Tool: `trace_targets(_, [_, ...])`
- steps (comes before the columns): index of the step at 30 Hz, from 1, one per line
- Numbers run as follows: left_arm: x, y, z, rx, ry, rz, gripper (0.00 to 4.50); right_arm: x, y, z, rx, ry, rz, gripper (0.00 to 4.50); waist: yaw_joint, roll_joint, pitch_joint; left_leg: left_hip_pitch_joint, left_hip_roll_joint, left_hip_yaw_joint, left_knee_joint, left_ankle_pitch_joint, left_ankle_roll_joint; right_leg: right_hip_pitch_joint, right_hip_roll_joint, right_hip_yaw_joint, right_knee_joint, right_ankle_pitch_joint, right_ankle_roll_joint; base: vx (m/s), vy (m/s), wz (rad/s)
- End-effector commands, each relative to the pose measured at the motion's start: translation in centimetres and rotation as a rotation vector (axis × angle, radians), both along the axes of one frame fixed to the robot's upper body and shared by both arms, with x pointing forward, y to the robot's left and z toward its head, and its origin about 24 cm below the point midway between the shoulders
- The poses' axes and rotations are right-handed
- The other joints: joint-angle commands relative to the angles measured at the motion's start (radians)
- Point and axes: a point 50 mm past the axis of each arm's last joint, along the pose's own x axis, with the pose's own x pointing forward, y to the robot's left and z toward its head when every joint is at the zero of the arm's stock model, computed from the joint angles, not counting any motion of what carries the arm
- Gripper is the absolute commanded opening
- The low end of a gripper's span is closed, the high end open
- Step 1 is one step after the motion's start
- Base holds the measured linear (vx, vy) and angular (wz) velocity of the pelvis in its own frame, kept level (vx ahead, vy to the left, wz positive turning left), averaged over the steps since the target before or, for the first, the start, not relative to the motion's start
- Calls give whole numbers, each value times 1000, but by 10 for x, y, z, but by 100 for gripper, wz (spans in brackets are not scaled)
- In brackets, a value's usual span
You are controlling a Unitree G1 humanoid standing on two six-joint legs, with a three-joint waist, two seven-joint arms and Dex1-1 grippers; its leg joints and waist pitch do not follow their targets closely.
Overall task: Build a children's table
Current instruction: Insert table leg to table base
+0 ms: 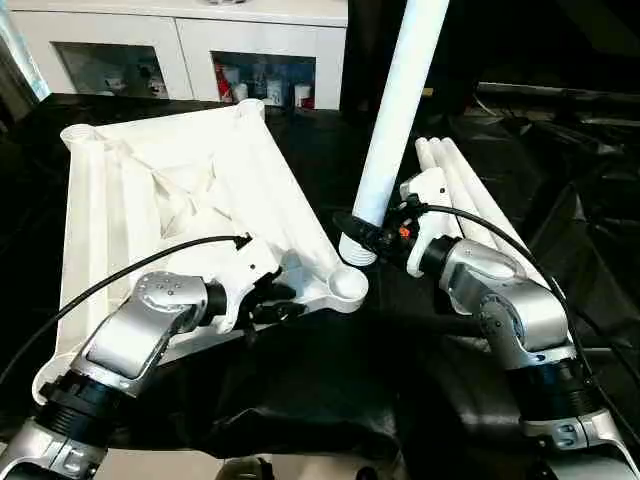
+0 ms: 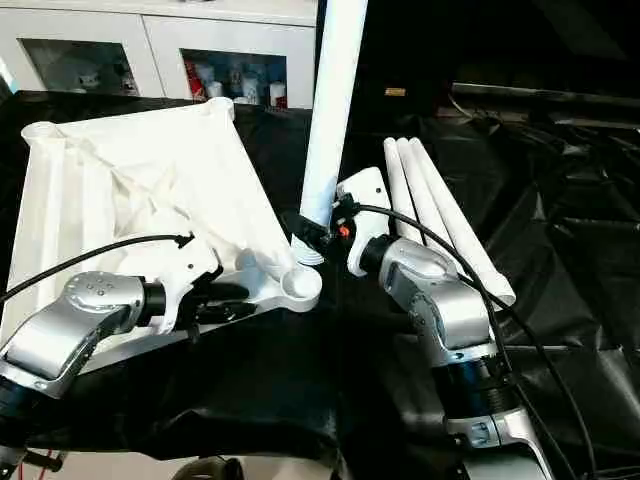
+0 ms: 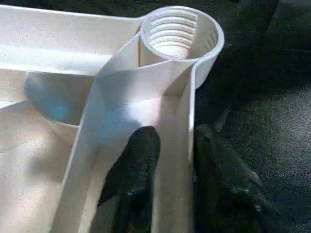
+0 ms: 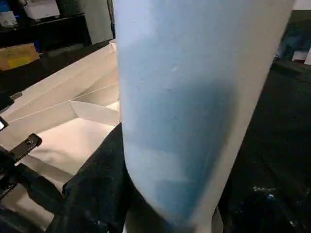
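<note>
The children's table top (image 1: 170, 200) lies upside down on black cloth, ribbed underside up, with a round threaded corner socket (image 1: 348, 283) at its near right corner. My left gripper (image 1: 272, 305) straddles the rim wall just left of that socket. One finger (image 3: 141, 160) is inside the rim and the other outside, both pressed against the wall. My right gripper (image 1: 365, 232) is shut on the lower end of a white leg (image 1: 400, 110). That leg stands nearly upright, its bottom end just beyond the socket and slightly to its right. The leg (image 4: 194, 107) is also close up in the right wrist view.
Three more white legs (image 1: 470, 200) lie side by side on the cloth, right of the held leg and behind my right arm. A white cabinet with glass doors (image 1: 180, 45) stands at the back. Black cloth (image 1: 300, 390) covers the work surface.
</note>
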Motion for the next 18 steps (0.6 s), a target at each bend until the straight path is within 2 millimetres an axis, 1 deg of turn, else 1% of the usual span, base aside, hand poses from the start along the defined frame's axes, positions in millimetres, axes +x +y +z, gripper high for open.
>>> trace_targets(1, [0,-4,4,3,-4,-31,109,2,-5,0,-6,0,-17,193,-2,8,-58,35,66,-26,-86,-280,-27,34,-82,51,-76,-279,-192,0,0,0])
trace_targets(3, [-2,-5,3,9,-1,-50,93,2,-5,0,-7,0,-17,193,-2,9,-57,36,67,-28,-88,-290,-32,33,-82,51,-77,-294,-186,0,0,0])
trace_targets(4, [-2,-5,3,11,0,-53,77,2,-4,1,-7,1,-16,193,-2,9,-57,36,66,-27,-88,-296,-34,33,-82,52,-78,-302,-184,0,0,0])
trace_targets(5, [-2,-6,4,12,0,-55,77,1,-4,1,-7,1,-15,193,-2,9,-57,36,66,-27,-88,-296,-34,33,-82,52,-78,-302,-184,0,0,0])
trace_targets(6, [-2,-6,4,12,0,-56,65,1,-4,1,-7,2,-13,193,-2,9,-56,37,67,-28,-88,-302,-36,32,-83,52,-79,-314,-180,0,0,0])
trace_targets(7, [-2,-6,4,13,-1,-58,55,1,-4,0,-8,4,-10,193,-3,7,-56,36,67,-28,-89,-304,-36,32,-83,52,-79,-321,-178,0,0,0])
trace_targets(8, [-2,-6,4,15,-1,-62,45,1,-3,0,-9,7,-7,193,-3,7,-57,37,67,-28,-89,-305,-37,31,-82,51,-79,-323,-177,0,0,0])
trace_targets(10, [-2,-7,5,20,-4,-68,31,0,-3,-2,-15,16,4,193,-3,7,-58,35,67,-28,-89,-296,-36,32,-83,52,-79,-312,-176,0,0,0])
trace_targets(11, [-2,-7,5,20,-6,-67,31,0,-3,-3,-19,21,10,193,-3,6,-58,35,67,-28,-89,-290,-34,33,-82,52,-78,-305,-178,0,0,0])
trace_targets(13, [2,-7,7,8,-29,-45,3,-2,-1,-8,-34,40,38,193,-2,7,-59,35,68,-27,-88,-280,-30,34,-82,51,-76,-282,-183,0,0,0])
trace_targets(16, [5,-7,9,-7,-36,-31,0,-3,0,-13,-41,67,57,193,-3,7,-59,34,67,-27,-87,-276,-27,34,-82,51,-75,-269,-194,0,0,0])
trace_targets(18, [6,-8,9,-14,-39,-34,0,-3,0,-16,-48,77,68,193,-2,6,-58,33,67,-27,-87,-279,-25,36,-84,52,-77,-279,-195,0,0,0])
